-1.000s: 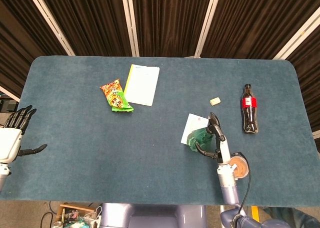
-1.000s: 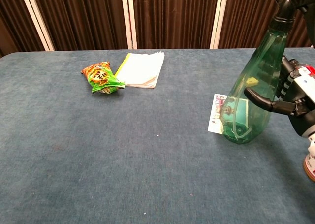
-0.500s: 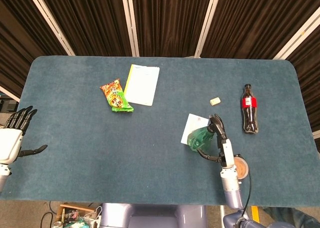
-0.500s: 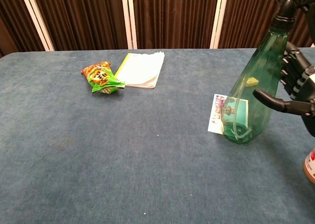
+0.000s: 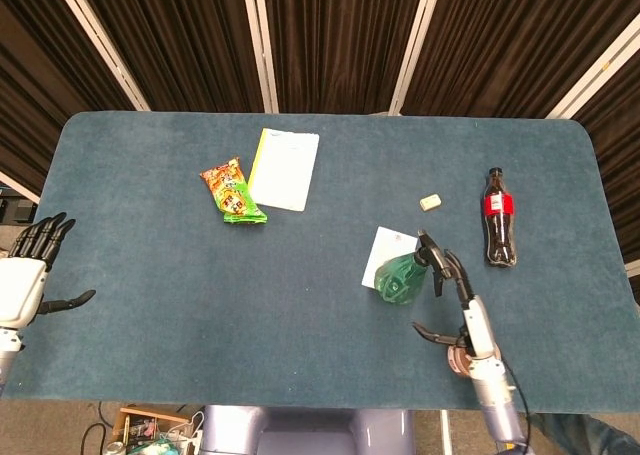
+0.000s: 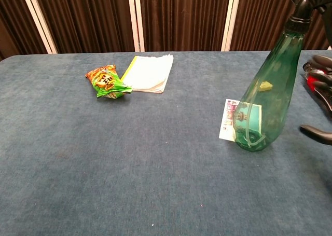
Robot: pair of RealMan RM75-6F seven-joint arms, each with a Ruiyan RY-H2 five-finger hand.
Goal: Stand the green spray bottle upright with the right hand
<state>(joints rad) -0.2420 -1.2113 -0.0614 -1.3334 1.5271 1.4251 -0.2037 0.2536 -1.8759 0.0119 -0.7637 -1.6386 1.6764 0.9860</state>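
The green spray bottle (image 5: 402,274) stands upright on the table with its black spray head (image 6: 303,4) on top; in the chest view its clear green body (image 6: 263,98) rises at the right. My right hand (image 5: 466,313) is open just to the right of the bottle and apart from it, holding nothing. Only its fingers (image 6: 315,68) and thumb (image 6: 314,134) show at the right edge of the chest view. My left hand (image 5: 25,279) hangs open at the table's far left edge.
A small printed card (image 6: 229,120) lies partly under the bottle's base. A cola bottle (image 5: 499,231) lies on its side to the right, with a small pale block (image 5: 431,202) near it. A snack packet (image 5: 232,192) and a white notepad (image 5: 284,168) lie at the back left.
My right hand has let go of the spray bottle and drawn back to the right and toward me. The bottle stays upright. The left hand has not moved.
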